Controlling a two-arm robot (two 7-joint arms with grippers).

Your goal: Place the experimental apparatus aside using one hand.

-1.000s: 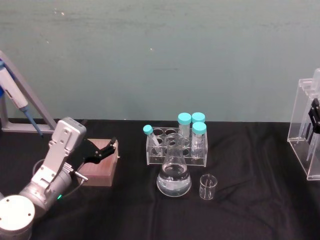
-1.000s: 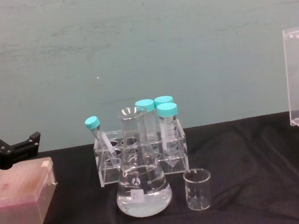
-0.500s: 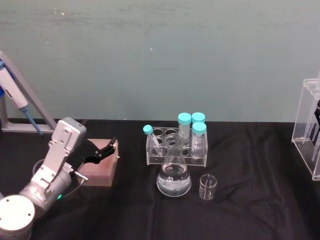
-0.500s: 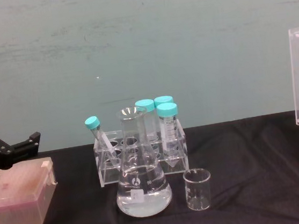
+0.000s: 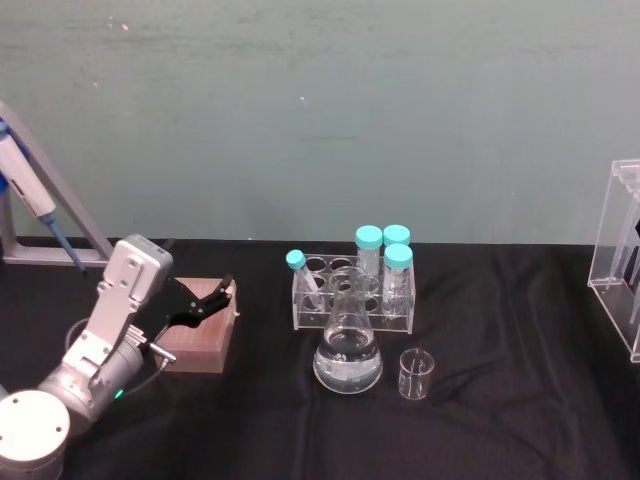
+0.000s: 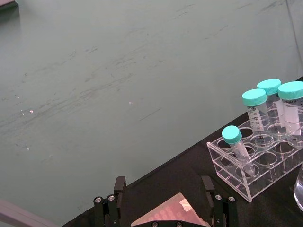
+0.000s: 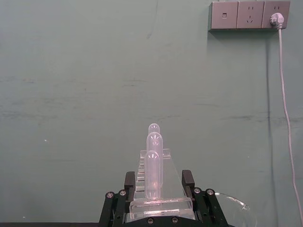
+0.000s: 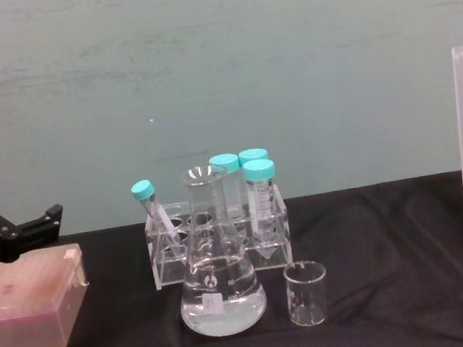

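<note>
— Where is the pipette stand (image 5: 625, 290) being held?
— At 3 o'clock from the flask (image 5: 348, 352) and beaker (image 5: 416, 375), well apart; the right pincer (image 7: 159, 184) is clamping its upper part (pipettes upright).
— And the left pincer (image 5: 205, 305)?
— It is hanging wide at 9 o'clock, over the pink box (image 5: 200, 338) on the black surface (image 5: 500, 420).

left arm (image 5: 75, 380): silver cylinders | grey bracket (image 5: 135, 275) | green light (image 5: 118, 393) | black left pincer (image 5: 220, 297)

Left tool (image 5: 213, 298) hovers low, fingers spread — right tool (image 7: 158, 183) clamps the pipette stand (image 7: 159, 203).
</note>
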